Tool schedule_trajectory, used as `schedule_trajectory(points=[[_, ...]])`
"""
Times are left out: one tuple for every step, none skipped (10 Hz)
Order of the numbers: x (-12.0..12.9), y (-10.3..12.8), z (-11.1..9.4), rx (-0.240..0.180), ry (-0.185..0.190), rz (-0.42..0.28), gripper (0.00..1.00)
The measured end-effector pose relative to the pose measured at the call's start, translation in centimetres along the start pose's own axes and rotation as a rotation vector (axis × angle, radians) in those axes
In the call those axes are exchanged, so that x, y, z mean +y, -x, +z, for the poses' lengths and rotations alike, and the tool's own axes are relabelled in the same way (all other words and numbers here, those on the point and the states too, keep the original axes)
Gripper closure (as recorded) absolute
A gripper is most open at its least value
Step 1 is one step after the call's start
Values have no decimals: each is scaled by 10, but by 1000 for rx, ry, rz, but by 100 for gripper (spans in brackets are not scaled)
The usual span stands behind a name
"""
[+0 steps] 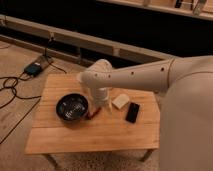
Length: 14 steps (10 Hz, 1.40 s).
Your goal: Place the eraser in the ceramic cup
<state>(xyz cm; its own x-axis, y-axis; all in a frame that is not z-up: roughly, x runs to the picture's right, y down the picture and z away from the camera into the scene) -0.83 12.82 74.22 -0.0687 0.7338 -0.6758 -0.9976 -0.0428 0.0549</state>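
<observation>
Cream-white tubular arm (135, 78), dark dots (150, 70), claw (98, 107) at its lower end

Items as I see them from my station:
- Bench (75, 135): pale wood with plank lines and grain showing, matt.
- Bowl (73, 107), at 9 o'clock on the bench: dark, with faint glints inside. I cannot tell the material.
- Eraser (133, 112), at 3 o'clock: black, smooth, slight sheen.
- Block (120, 101), at 10 o'clock of the eraser: cream-white, matt.
- Arm (135, 77): cream-white shell, smooth, plastic-looking, satin.
- End effector (99, 105), at 3 o'clock of the bowl's rim: whitish, same smooth finish, mostly hidden under the wrist.
- Floor (20, 115): tan, speckled, rough-looking.
</observation>
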Motion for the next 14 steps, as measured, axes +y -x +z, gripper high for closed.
schedule_trajectory(points=[[-18,7,9,-1,2,36,35],[-37,17,19,-5,3,69,35],[-53,25,27,-10,2,90,35],[-65,32,34,-13,-1,103,35],[-77,39,41,-17,-3,112,35],[-88,46,50,-16,-8,120,35],[-95,50,55,-16,-9,127,35],[-107,55,62,-14,-16,138,35],[-115,59,68,-13,-20,149,35],[-122,64,72,-17,-21,160,35],[-128,68,75,-24,-20,170,35],[-137,71,79,-27,-19,189,35],[-145,74,81,-33,-17,204,35],[-151,75,83,-34,-17,220,35]])
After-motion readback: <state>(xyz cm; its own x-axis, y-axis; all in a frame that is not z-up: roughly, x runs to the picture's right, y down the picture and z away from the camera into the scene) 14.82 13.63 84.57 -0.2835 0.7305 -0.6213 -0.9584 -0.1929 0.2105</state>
